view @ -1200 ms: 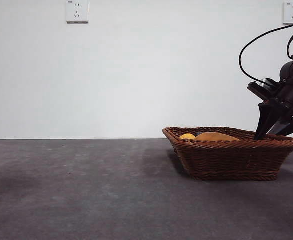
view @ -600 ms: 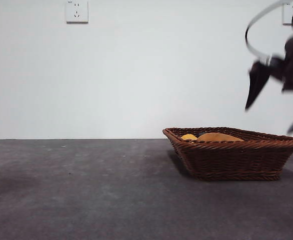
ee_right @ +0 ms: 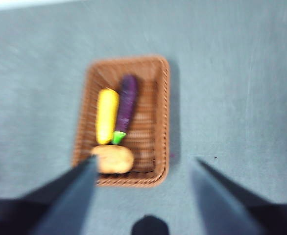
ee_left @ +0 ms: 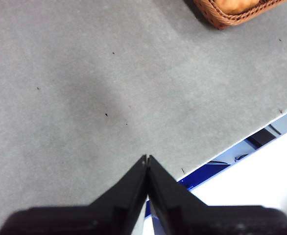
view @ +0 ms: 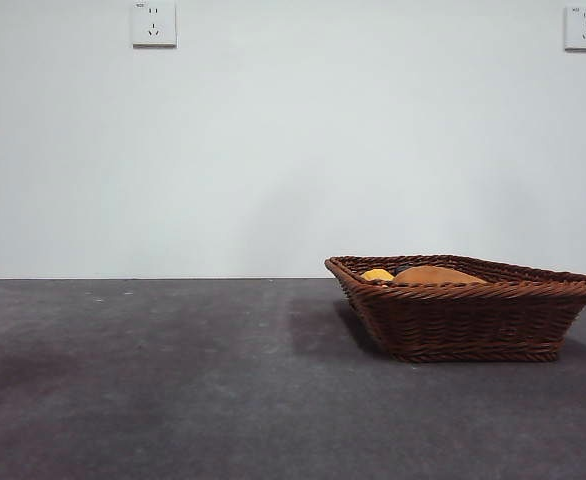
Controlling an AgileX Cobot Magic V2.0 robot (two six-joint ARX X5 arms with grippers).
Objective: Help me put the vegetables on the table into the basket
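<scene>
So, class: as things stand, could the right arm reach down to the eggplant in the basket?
Probably yes. The right end effector hangs open above the basket, and the eggplant lies uncovered beside the corn, with nothing in between.

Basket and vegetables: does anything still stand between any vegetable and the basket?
Nothing visible does. The potato, corn cob and eggplant already lie inside the basket. The right gripper hangs open above it; the left gripper is shut over bare table.
</scene>
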